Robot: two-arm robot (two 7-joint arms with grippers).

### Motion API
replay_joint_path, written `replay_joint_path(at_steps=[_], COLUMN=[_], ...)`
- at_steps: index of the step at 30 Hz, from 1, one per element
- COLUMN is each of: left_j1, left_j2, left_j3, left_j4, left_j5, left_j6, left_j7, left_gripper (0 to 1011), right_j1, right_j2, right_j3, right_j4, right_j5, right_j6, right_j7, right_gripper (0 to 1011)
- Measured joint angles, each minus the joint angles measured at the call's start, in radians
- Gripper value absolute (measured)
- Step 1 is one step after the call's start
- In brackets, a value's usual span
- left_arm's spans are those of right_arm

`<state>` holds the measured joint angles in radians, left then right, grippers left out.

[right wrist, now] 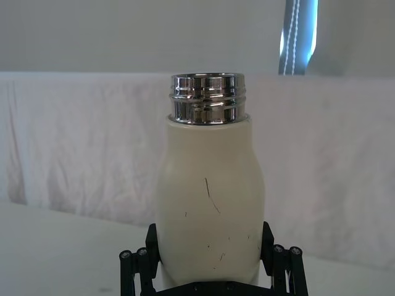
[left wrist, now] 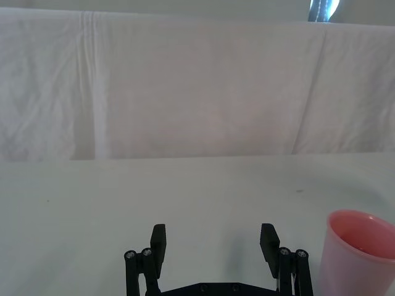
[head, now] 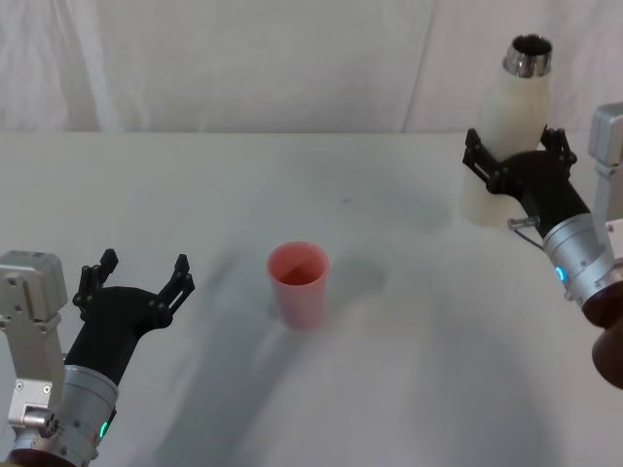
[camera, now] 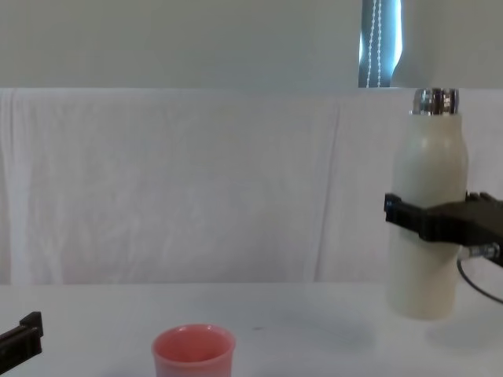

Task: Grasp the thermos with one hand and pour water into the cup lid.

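We see our right end effector [head: 514,156] clenched around the upright tall cream-white steel-necked thermos [head: 508,126] at far right; our left end effector [head: 136,277] rests released left of the small pink plastic cup lid [head: 298,282].

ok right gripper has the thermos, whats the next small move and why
Probably carry the thermos toward the robot's left, over to the cup lid. The right gripper is clamped around its body and holds it upright with the steel neck open, but it sits far to the right of the cup lid, so tipping now would likely spill on the table. The left gripper rests open, left of the cup lid.
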<state>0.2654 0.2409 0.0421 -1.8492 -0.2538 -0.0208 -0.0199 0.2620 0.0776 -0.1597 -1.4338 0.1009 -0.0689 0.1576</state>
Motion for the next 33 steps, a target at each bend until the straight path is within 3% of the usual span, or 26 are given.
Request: replay_joint_path(at_steps=[16,33], left_j1=[0.0,0.0], left_j2=[0.0,0.0], left_j3=[0.0,0.0], left_j4=[0.0,0.0], left_j5=[0.0,0.0], left_j6=[0.0,0.0], left_j7=[0.0,0.0], left_gripper=[1001,1001], right_j1=[-0.016,-0.047], right_j2=[0.034,0.084], right_j3=[-0.022,-0.083], right_j4=[-0.06,-0.101], right_j5=[-0.007,-0.143], right_j6=[0.008,-0.043], right_j7=[0.02,0.006], right_gripper=[959,959])
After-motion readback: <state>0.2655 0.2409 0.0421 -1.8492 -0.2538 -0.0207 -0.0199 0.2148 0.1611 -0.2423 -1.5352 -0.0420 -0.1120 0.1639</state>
